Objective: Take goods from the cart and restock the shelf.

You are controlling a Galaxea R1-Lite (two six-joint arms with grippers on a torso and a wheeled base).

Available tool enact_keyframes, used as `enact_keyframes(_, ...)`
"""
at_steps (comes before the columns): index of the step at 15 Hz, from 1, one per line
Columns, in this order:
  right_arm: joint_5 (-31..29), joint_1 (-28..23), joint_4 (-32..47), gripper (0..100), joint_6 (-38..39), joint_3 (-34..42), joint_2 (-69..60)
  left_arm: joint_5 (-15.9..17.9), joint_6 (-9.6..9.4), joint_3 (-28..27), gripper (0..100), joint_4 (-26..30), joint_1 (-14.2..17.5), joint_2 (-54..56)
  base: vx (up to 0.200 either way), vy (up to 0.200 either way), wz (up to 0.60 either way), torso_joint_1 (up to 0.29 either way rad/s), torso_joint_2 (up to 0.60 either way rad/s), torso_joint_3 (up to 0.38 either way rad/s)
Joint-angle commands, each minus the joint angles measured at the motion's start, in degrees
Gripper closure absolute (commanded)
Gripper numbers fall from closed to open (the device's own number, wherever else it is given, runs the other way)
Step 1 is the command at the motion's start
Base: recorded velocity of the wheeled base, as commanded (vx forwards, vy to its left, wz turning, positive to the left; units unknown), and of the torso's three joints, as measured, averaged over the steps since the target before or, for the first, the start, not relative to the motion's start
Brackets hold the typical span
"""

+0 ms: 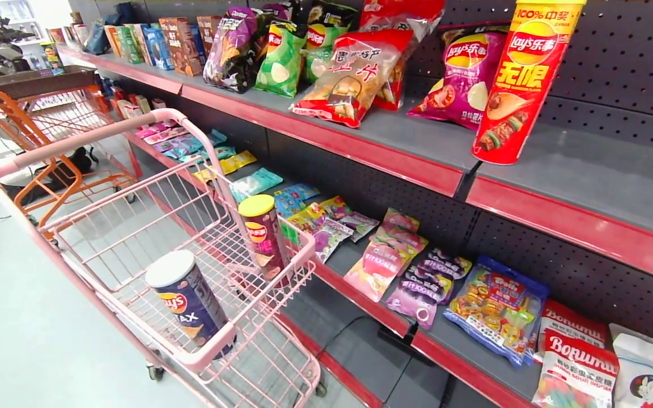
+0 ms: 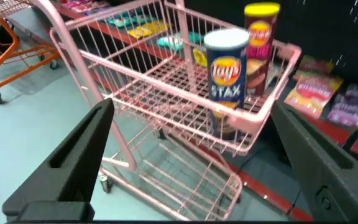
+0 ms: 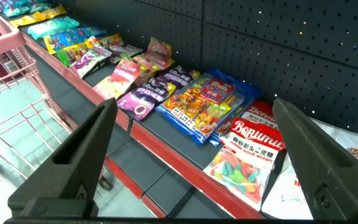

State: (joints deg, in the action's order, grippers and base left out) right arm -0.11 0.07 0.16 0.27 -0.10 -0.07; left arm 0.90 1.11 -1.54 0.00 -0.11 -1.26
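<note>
Blue can (image 1: 187,303) stands upright in the cart's (image 1: 105,131) near corner, maroon can (image 1: 263,235) behind it. Left hand (image 2: 192,111), fingers wide apart, faces it dead-on, so it's nearer I'd say. Right hand (image 3: 194,112), also spread, hovers by the lower shelf (image 3: 166,148).

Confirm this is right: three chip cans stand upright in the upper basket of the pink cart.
Wrong on the count: two chip cans stand upright in the upper basket of the pink cart, a dark blue can with a white lid and a maroon can with a yellow lid. The head view shows it.
</note>
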Motion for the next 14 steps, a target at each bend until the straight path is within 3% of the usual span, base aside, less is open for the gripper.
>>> enact_keyframes(1,-0.1,0.0,0.0,0,0.0,0.0,0.1,-4.3,9.96,-18.6,0,-0.4,-0.3,-19.8,0.000,0.000,0.00,0.000,0.00,0.000)
enact_keyframes(2,0.0,0.0,0.0,0,0.0,0.0,0.1,-4.8,16.21,-28.3,0,-1.1,-0.2,-29.2,0.000,0.000,0.00,0.000,0.00,0.000)
enact_keyframes(3,0.0,0.0,0.0,0,0.0,0.0,0.1,-4.8,16.73,-32.4,0,-1.6,-0.1,-34.3,0.000,0.000,0.00,0.000,0.00,0.000)
enact_keyframes(4,0.0,0.0,0.0,0,0.0,0.0,0.1,-4.7,15.77,-32.8,0,-3.3,-0.2,-38.8,0.000,0.000,0.00,0.000,0.00,0.000)
enact_keyframes(5,-0.1,0.0,0.0,0,0.0,0.0,0.1,-4.6,11.37,-27.3,0,-8.4,-0.2,-44.6,0.000,0.000,0.00,0.000,0.00,0.000)
enact_keyframes(7,-0.1,0.0,0.0,0,0.0,0.0,0.1,-4.6,11.02,-21.0,0,-17.9,-0.2,-51.2,0.000,0.000,0.00,0.000,0.00,0.000)
enact_keyframes(8,-0.1,0.0,0.0,0,0.0,0.0,0.1,-4.5,10.76,-17.4,0,-28.3,-0.1,-58.9,0.000,0.000,0.00,0.000,0.00,0.000)
enact_keyframes(9,-0.1,0.0,0.0,0,0.0,0.1,0.1,-4.5,10.84,-17.2,0,-32.4,-0.1,-63.3,0.000,0.000,0.00,0.000,0.00,0.000)
enact_keyframes(14,-0.1,0.0,0.0,0,0.0,0.1,0.1,0.0,9.53,-16.8,0,-33.7,-1.6,-72.7,0.000,0.000,0.00,0.000,0.00,0.000)
